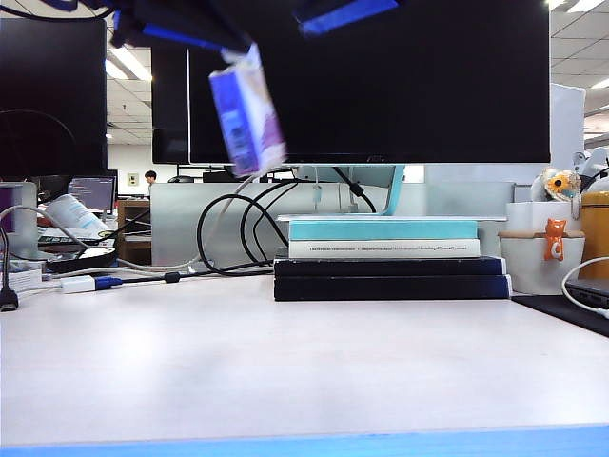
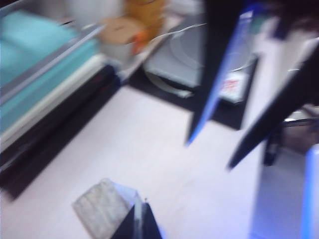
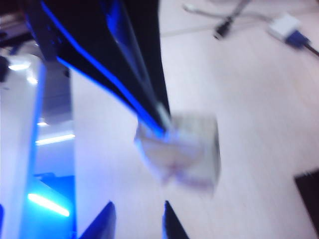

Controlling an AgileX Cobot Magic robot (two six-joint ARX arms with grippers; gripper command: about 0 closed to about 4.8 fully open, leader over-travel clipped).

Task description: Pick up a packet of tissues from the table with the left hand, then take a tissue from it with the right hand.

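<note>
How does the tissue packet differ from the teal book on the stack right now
The packet of tissues hangs tilted in the air, pinched by the shut left gripper; the teal book lies flat on the stacked books. The packet is purple and white and small; the book is teal and much wider. The packet is motion-blurred, the book sharp. The right gripper sits beside it, above the table.

Left gripper (image 2: 139,219) raised, clamped; right gripper (image 3: 137,219) slightly parted.
</note>
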